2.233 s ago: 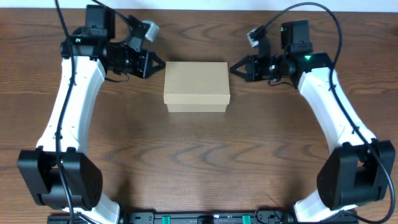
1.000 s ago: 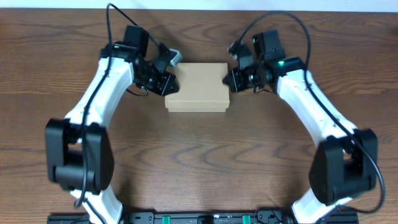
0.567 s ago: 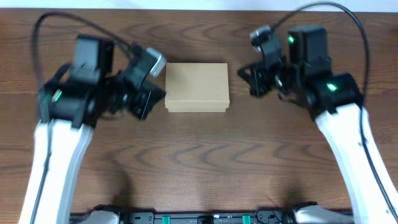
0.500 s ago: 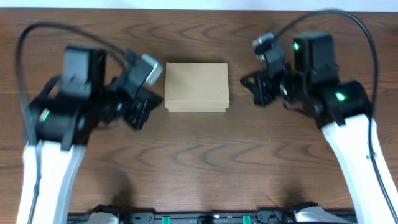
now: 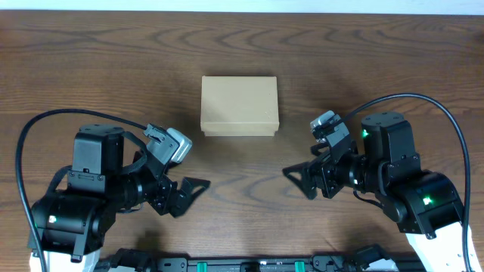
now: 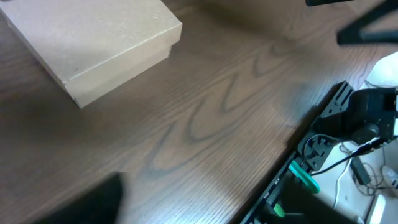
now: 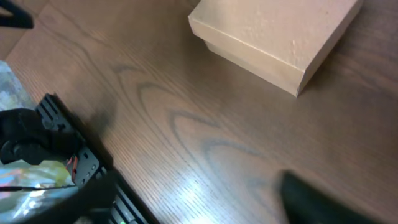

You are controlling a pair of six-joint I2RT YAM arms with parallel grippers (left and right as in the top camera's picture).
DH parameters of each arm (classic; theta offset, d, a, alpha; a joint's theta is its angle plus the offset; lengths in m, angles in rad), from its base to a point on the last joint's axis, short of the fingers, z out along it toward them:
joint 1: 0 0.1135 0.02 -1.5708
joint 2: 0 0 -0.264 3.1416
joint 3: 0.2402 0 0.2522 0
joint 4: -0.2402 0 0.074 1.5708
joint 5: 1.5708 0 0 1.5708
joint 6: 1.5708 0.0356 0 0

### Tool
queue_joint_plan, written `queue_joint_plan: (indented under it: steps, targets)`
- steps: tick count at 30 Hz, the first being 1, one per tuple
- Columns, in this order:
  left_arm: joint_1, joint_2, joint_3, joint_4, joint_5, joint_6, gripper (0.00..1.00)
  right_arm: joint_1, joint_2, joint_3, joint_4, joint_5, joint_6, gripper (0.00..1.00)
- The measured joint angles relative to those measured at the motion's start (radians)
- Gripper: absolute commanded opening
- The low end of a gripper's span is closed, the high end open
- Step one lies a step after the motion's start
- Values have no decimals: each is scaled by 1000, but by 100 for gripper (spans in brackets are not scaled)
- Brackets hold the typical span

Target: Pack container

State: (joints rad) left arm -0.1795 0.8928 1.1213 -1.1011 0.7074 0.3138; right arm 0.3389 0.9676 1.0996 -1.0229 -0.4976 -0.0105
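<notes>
Two things matter here besides the big wooden tabletop (image 5: 242, 45): the arms and the box. We see the left arm (image 5: 76, 215) and the right arm (image 5: 412, 200) folded low at the near edge, each turned inward so they face one another across the middle. Our guess is that's a parked sort of pose, leaving the box unobstructed from above.

The container (image 5: 240, 104) sits flat at the far middle of the tabletop, lid down and flush, well apart from both arms. Both wrist views catch it at a slant, shut, with nothing resting on it. With the lid down we can't see what's inside, so we can't tell if the packing is finished or not begun.

The left hand (image 5: 189, 198) is spread open and carries nothing. Same for the right hand (image 5: 297, 183), spread wide and empty. We reckon that makes sense, since neither one is near anything to pinch.
</notes>
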Motion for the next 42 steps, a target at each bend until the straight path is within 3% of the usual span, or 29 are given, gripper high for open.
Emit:
queue_joint_plan:
  steps: [21,28,34,42]
  targets:
    - [0,-12,0,1,-222,-29,95,0,16,0,-6,1,26,99]
    - [7,-141,-20,57,-336,-31,95,0,16,-1,-7,0,26,99]
    - [103,-383,-232,265,-476,-158,95,0,16,-2,-8,0,27,99]
    - [215,-649,-632,474,-536,-283,95,0,17,-3,-8,1,29,99]
